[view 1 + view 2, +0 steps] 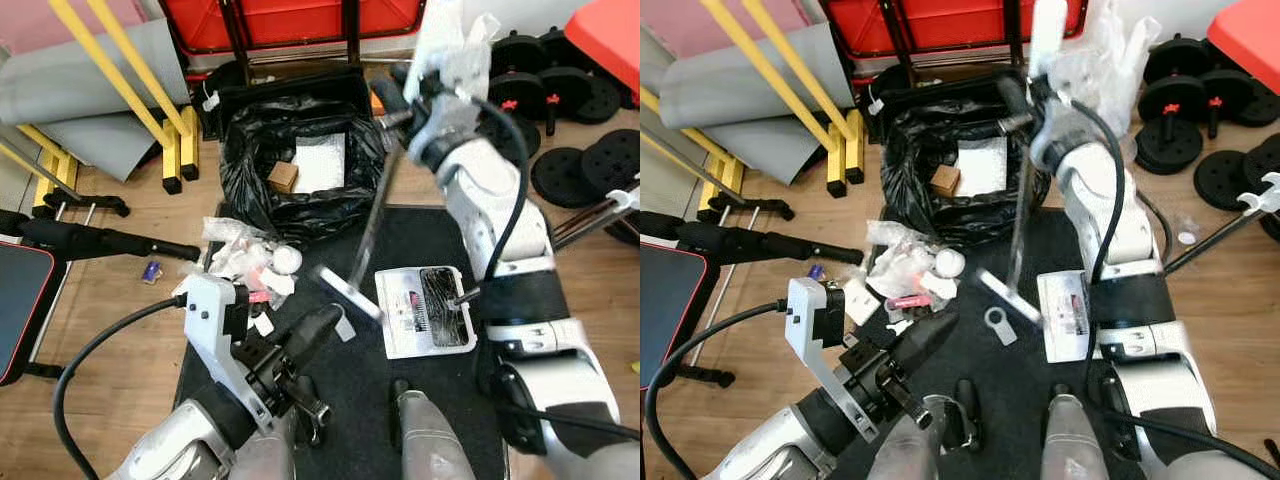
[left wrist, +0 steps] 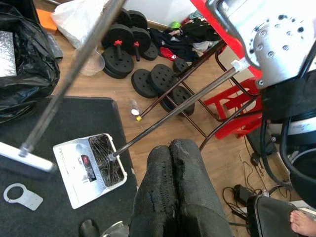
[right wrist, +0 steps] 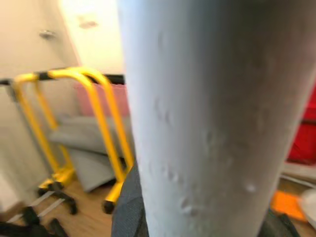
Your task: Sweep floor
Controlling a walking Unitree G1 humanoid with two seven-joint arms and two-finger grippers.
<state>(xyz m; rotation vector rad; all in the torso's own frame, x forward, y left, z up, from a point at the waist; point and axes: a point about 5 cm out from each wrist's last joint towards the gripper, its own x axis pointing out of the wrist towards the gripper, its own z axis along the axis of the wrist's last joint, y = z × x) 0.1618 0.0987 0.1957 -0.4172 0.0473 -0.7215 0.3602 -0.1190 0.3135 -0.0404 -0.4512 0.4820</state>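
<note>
Cluttered gym floor, black mat [image 1: 420,240] at centre. Right pincer [image 1: 400,100] clenched on the broom [image 1: 372,215] handle up top — light, stiff, head mid-frame beside the dustpan [image 1: 425,310]; left pincer [image 2: 170,148] clenched, empty.

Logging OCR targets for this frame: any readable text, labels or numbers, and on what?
None legible.
Dustpan: a label with red and black print, too small to read.
Small purple item on the wood floor: markings blurred.

Wood floor [image 1: 120,330], black mat [image 1: 420,240], yellow bars [image 1: 150,110], weight plates [image 1: 590,160].
</note>
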